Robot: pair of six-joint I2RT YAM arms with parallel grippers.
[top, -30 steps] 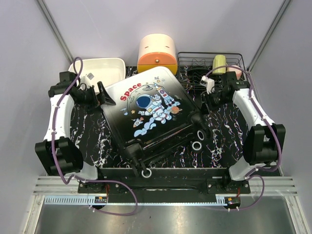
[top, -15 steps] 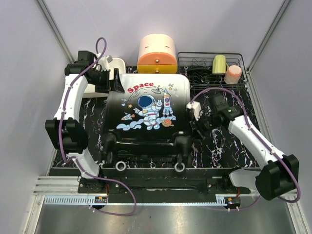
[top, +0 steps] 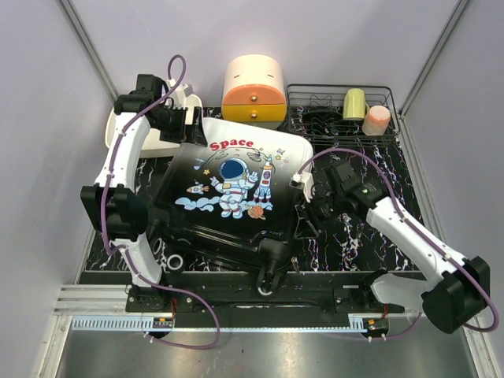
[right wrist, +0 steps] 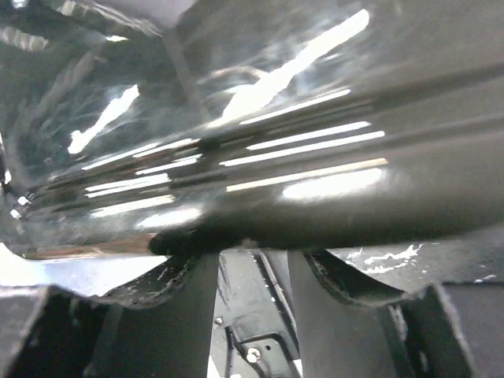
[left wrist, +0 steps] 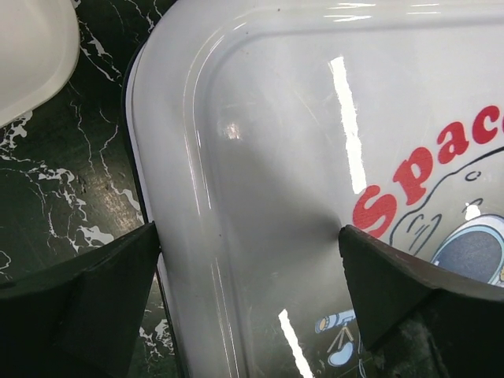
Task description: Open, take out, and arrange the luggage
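- Swinging round, that's the story: the luggage has turned from its earlier slant through square and on to the opposite slant. Both arms have come in from the sides to meet it.
- It lies shell-up and shut on the bench, astronaut facing the ceiling and wheels toward the near edge.
- The left hand is at the far-left corner, fully released. In the left wrist view one finger sits outside the white rim and the other over the shell, so it straddles the corner without gripping it.
- The right hand is low against the right flank, tucked under the black edge of the shell. Its fingers stand apart, but glare and closeness hide the tips, so I cannot tell whether it has pinched anything.
- Danger one: the glossy shell gives poor purchase, so a hurried squeeze on that rounded corner would likely skid off.
- Danger two: any further shove from the left could drive the wheels over the near edge.
- Danger three: the white tray and the cream-and-orange box sit just beside the far end, so a lifting lid or a swinging arm could knock them.
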